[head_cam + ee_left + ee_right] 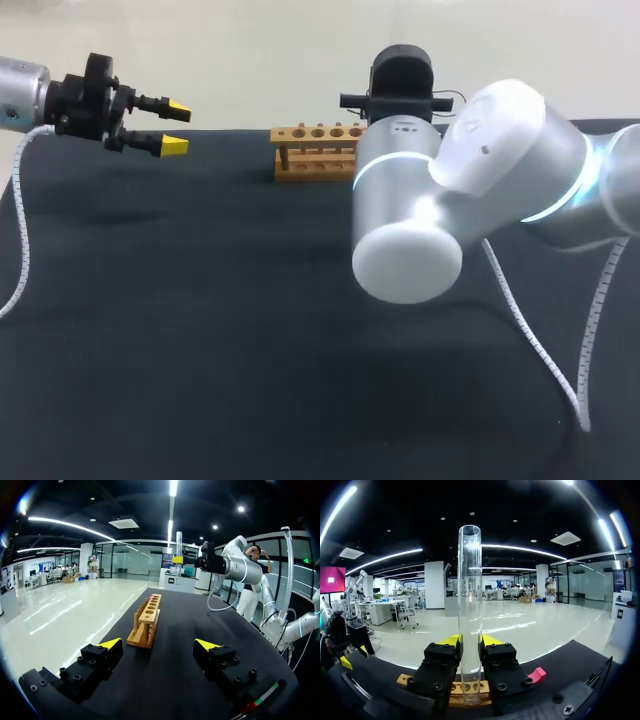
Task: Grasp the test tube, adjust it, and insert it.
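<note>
Black cloth covers the table [200, 330], its bare stretch taking up most of the head view. Over it, from three o'clock, the silver right arm [480, 190] bulks large enough to hide its own fingers and whatever they carry. The left arm [20, 90] enters at nine o'clock, trailing a white coiled cable [20, 230] down across the cloth. A wooden rack [316, 152] with a row of round holes stands near the table's far edge, at about twelve o'clock. The left gripper [176, 125] hangs above the cloth at about nine o'clock from it and well apart. The left wrist view shows that gripper [158, 644] with its yellow-tipped fingers spread wide and nothing between them. The rack [146, 622] runs lengthwise just ahead of it at twelve o'clock. Only the wrist views give what the head view lacks. From the left wrist, the right gripper [179, 559] is seen well above the table past the rack's far end, carrying an upright test tube [179, 542]. The right wrist view shows the right gripper [470, 641] pinching the clear glass test tube [470, 605] from both sides. The tube stands upright, and its lower end shows against the rack [455, 690] below. A small pink piece [536, 674] lies beside the rack, and the left gripper [354, 656] shows off to one side.
</note>
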Robot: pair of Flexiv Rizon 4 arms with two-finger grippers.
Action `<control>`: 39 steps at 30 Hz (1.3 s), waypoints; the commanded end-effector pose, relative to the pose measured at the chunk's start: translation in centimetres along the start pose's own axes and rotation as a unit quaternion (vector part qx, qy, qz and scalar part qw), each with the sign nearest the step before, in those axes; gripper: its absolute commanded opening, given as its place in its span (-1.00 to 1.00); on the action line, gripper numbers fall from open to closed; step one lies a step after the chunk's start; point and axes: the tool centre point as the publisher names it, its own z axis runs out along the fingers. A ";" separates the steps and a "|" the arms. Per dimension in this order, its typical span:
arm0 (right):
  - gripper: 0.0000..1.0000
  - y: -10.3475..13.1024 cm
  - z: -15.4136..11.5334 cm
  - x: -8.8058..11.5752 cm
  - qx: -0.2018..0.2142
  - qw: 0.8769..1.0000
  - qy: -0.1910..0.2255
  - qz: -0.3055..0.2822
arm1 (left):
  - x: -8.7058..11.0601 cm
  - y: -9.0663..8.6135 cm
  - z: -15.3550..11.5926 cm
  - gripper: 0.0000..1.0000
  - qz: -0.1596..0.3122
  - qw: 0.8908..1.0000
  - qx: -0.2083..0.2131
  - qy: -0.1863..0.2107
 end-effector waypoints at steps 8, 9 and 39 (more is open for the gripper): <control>-1.00 1.9 2.5 0.6 -0.012 1.000 -0.026 0.011 | 0.1 0.3 0.0 1.00 0.001 1.000 0.003 0.000; -1.00 2.1 2.6 0.6 -0.013 0.999 -0.028 0.011 | 0.1 0.3 0.0 1.00 0.001 1.000 0.003 0.000; -1.00 1.3 6.1 4.1 -0.001 0.999 -0.050 0.009 | 0.1 0.3 0.0 1.00 0.001 1.000 0.003 0.000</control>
